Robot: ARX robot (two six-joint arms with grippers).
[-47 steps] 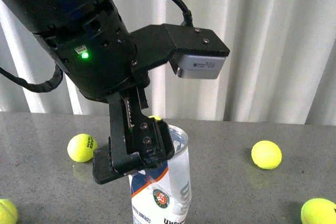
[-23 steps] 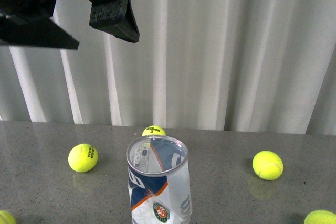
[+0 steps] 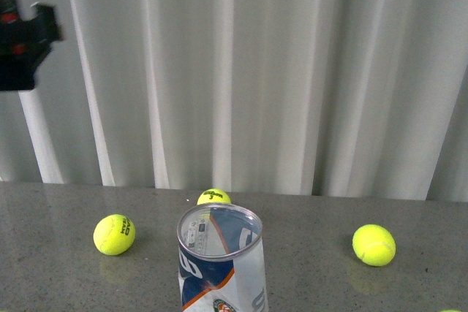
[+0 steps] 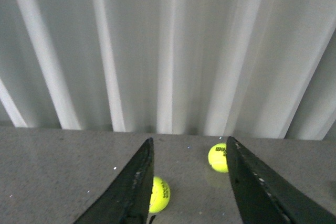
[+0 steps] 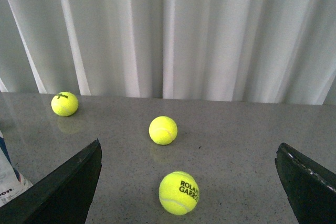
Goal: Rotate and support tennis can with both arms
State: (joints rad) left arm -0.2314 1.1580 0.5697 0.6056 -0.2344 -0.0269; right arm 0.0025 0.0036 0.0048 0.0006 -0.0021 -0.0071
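white pleated curtain behind a grey speckled table (image 3: 58, 268); the tennis can (image 3: 219, 261) stands free, touched by neither arm.

the left gripper (image 4: 189, 182) is spread open with nothing between its fingers, aimed level toward the curtain; its arm shows only as a blurred dark shape (image 3: 22, 45) high at the front view's left edge. the right gripper (image 5: 189, 182) is also wide open and empty, low over the table, and a sliver of the can's label (image 5: 10, 182) sits just outside one of its fingers. the can stands upright near the table's near edge, about mid-width, long axis vertical, open silver rim up. judging from this, the right gripper is nearer. yellow balls (image 3: 114, 234) (image 3: 374, 244) (image 3: 213, 196) lie toward the far edge.
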